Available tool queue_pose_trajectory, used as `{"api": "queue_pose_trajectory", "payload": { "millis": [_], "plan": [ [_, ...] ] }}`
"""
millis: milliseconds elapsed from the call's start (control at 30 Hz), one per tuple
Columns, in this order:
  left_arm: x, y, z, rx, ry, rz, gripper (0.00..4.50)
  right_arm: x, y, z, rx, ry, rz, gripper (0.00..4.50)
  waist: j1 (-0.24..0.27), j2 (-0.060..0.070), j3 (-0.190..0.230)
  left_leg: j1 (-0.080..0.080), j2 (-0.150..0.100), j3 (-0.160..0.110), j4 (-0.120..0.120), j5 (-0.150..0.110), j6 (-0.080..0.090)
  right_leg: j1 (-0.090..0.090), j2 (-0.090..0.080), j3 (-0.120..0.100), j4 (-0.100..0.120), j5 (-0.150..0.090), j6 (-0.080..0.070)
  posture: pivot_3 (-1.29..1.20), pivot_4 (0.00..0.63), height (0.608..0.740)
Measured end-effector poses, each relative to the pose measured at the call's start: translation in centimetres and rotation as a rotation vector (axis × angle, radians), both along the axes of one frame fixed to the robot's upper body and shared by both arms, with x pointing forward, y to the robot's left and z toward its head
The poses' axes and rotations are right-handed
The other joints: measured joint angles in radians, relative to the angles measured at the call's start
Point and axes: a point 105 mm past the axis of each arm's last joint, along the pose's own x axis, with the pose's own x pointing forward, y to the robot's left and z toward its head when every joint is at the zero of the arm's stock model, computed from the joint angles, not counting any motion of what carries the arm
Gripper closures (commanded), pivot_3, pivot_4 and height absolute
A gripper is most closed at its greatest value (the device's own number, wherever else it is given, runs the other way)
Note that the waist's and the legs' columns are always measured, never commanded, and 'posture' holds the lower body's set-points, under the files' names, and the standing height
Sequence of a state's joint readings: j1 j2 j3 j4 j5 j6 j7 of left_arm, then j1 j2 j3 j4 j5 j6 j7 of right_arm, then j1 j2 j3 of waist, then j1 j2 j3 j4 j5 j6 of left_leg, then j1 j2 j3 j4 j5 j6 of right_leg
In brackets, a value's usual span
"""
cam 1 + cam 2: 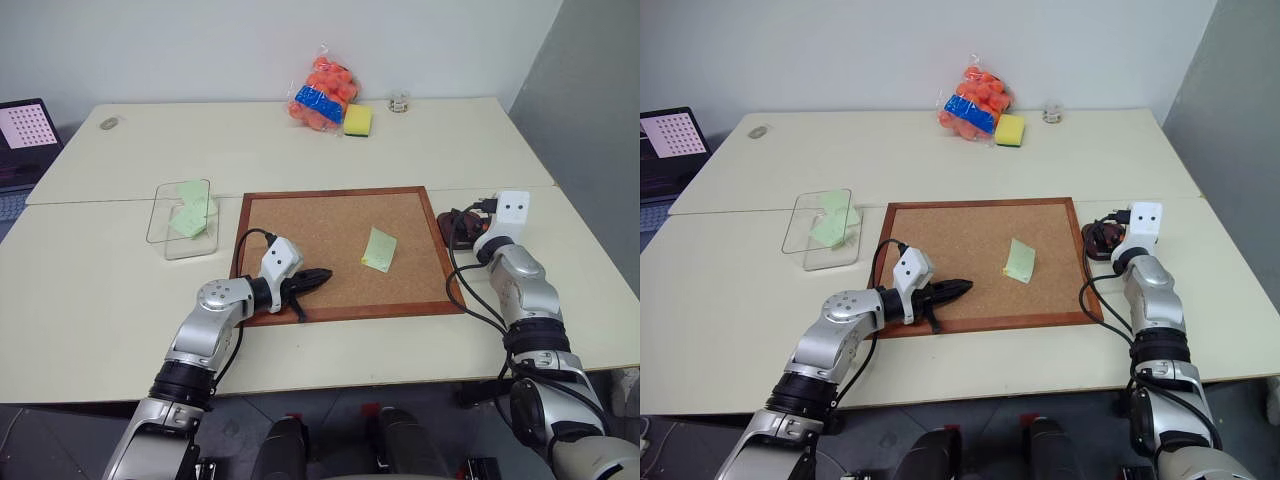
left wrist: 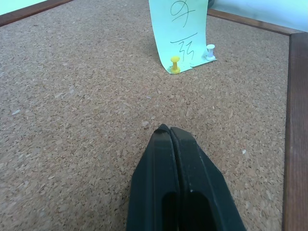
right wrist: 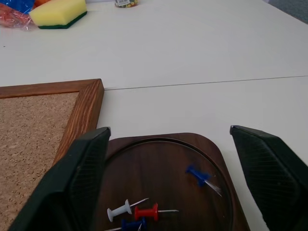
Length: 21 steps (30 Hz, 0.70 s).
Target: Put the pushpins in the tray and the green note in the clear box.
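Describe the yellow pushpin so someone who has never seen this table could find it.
Start at the corkboard in the table's middle, then find the green note standing on it. The yellow pushpin sits at the note's bottom edge; the pin beside it is white.

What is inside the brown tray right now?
Four loose pushpins lie in the tray: white, red, and two blue. The tray's near part is cut off, so more may be there.

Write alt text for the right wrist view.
The right pincer hangs open over the dark brown tray, which holds white, red and blue pushpins. The corkboard's wooden corner sits beside the tray, with a yellow sponge far across the table.
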<state>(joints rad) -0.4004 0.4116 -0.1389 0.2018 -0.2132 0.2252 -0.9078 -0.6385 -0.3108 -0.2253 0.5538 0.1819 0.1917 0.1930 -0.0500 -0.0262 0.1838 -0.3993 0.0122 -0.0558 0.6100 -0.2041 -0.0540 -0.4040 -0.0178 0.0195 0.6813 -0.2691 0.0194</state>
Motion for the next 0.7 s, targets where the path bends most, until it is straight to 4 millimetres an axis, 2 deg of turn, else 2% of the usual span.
{"api": "queue_pose_trajectory", "payload": {
  "millis": [267, 400, 533, 567, 700],
  "plan": [
    [0.0, 0.0, 0.0, 0.001, -0.006, -0.002, 4.50, 0.0, 0.3, -0.1, 0.012, 0.006, 0.017, 0.02, 0.000, 0.000, 0.000, 0.000, 0.000, 0.000, 0.000, 0.000, 0.000, 0.000, 0.000, 0.000, 0.000, 0.000, 0.000, 0.00, 0.150, 0.740],
    [0.0, 0.0, 0.0, 0.002, -0.007, -0.002, 4.50, -0.6, 1.7, 0.9, 0.005, -0.045, 0.117, 0.02, 0.001, 0.000, 0.000, 0.000, 0.000, 0.000, 0.000, 0.000, 0.000, 0.000, 0.000, 0.000, 0.000, 0.000, 0.001, 0.00, 0.150, 0.740],
    [0.0, 0.0, 0.0, 0.002, -0.008, -0.003, 4.50, -2.6, 4.9, 1.7, 0.019, -0.079, 0.347, 0.02, 0.001, 0.000, 0.000, 0.000, 0.000, 0.000, 0.000, 0.000, 0.000, 0.000, 0.000, 0.000, 0.000, -0.001, 0.002, 0.00, 0.150, 0.740],
    [0.0, -0.1, 0.0, 0.001, -0.008, -0.004, 4.50, -3.6, 6.2, 1.7, 0.026, -0.070, 0.446, 0.02, 0.001, 0.000, 0.000, 0.000, 0.000, -0.001, 0.000, 0.000, 0.000, 0.000, 0.000, 0.000, 0.000, -0.001, 0.002, 0.00, 0.150, 0.740],
    [-0.1, 0.0, 0.0, 0.002, -0.008, -0.004, 4.50, -7.0, 8.4, 2.3, 0.023, -0.050, 0.683, 0.02, 0.002, 0.000, 0.000, 0.000, 0.000, -0.001, 0.000, 0.000, 0.000, 0.000, 0.000, -0.001, 0.000, -0.003, 0.005, 0.00, 0.150, 0.740]
  ]
}}
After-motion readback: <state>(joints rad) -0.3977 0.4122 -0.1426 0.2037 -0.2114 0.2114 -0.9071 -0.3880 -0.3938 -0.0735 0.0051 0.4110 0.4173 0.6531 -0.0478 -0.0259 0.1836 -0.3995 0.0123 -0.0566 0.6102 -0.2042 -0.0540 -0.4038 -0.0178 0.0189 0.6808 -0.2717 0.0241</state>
